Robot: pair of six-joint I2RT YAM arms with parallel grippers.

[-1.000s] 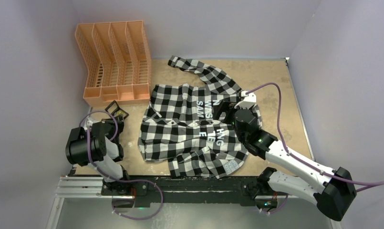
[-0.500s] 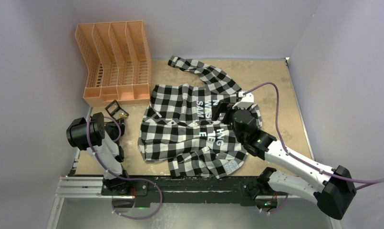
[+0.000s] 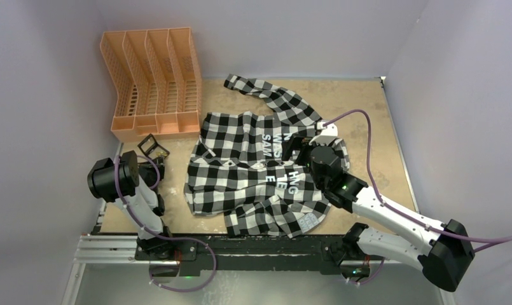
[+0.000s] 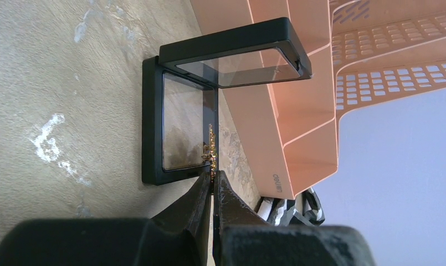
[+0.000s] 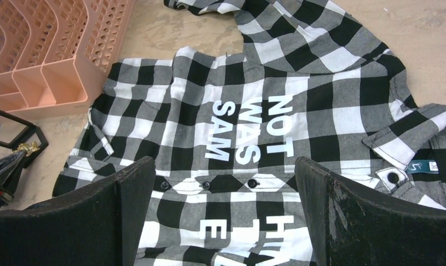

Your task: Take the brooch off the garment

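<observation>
Firmly pinched in my left hand [image 4: 212, 183], the gold brooch [image 4: 211, 151] is off the checked shirt [image 5: 320, 111].
It hangs by the open black display case [image 4: 151, 122]; my right hand [image 5: 223, 166] hovers spread above the shirt.

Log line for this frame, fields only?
left claw: shut on brooch, at open black box | right claw: open, over garment | brooch: off garment

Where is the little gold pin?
Find the big orange rack at the far left. Right by it sits an open black box. The pin is the only shiny gold thing there, pinched by the left end effector.
</observation>
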